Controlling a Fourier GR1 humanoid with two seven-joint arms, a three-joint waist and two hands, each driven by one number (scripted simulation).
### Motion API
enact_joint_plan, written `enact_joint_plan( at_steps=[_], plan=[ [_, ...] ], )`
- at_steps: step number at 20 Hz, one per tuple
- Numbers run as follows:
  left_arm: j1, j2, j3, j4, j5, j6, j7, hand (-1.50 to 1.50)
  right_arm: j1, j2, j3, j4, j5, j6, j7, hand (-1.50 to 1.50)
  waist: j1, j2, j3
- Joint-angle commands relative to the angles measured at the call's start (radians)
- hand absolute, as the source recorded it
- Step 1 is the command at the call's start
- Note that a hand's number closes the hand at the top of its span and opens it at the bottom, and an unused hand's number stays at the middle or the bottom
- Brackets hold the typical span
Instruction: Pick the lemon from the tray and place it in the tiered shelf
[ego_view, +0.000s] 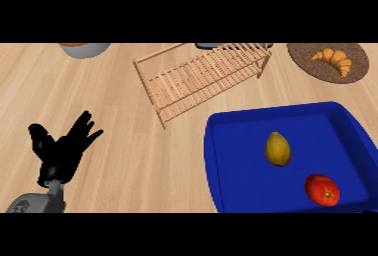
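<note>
Head view, looking steeply down on a light wooden tabletop (111, 100): the lemon (277, 149) lies on its side near the middle of a deep blue tray (240, 190) at the lower right of the frame, not yet picked. A round red fruit (322, 190), possibly a tomato, shares the tray just below and to the right of it, close but apart, so a grasp on the lemon will have to avoid nudging it.

The tiered shelf (199, 77), a slatted wooden rack, stands at upper centre, its near corner just above the tray's upper left rim. That puts the drop-off only a brief carry up and to the left of the pick-up.

The robot's left hand (65, 150) rests at the lower left of the frame, released, fingers spread and pointing up, holding nothing and well apart from the tray. The right hand is out of view. Since the tray sits on the right side, the pick would seem to fall to that unseen hand.

A croissant (334, 60) lies on a round brown plate (310, 72) at upper right, and a grey bowl (85, 49) is cut off by the upper left edge. Neither is part of the task, and none of the task appears done.
</note>
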Motion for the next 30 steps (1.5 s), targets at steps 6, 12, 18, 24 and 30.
enact_joint_plan(
  at_steps=[6,12,18,24,30],
  plan=[
    [-0.015,-0.006,-0.003,0.046,-0.007,-0.026,0.04,0.0,-0.231,-0.092,0.162,-0.17,0.188,-0.137,0.588,-1.5,0.033,0.013,-0.005],
    [0.013,-0.031,-0.017,0.043,-0.024,-0.028,0.025,0.0,-0.453,-0.103,0.303,-0.08,0.312,-0.112,0.85,-1.5,0.039,0.012,-0.005],
    [0.074,-0.027,-0.019,0.037,-0.047,-0.033,-0.005,0.0,-0.533,-0.041,0.412,0.013,0.367,-0.059,0.931,-1.5,0.032,0.01,-0.005],
    [0.016,-0.025,0.011,0.031,-0.044,-0.02,0.045,0.0,-0.65,0.053,0.504,0.19,0.429,-0.027,0.923,-1.5,0.029,0.011,-0.004],
    [0.014,-0.043,0.005,0.04,-0.052,-0.016,0.068,0.0,-0.648,0.09,0.528,0.196,0.522,-0.029,1.001,-1.5,0.018,0.009,-0.004]
  ],
)
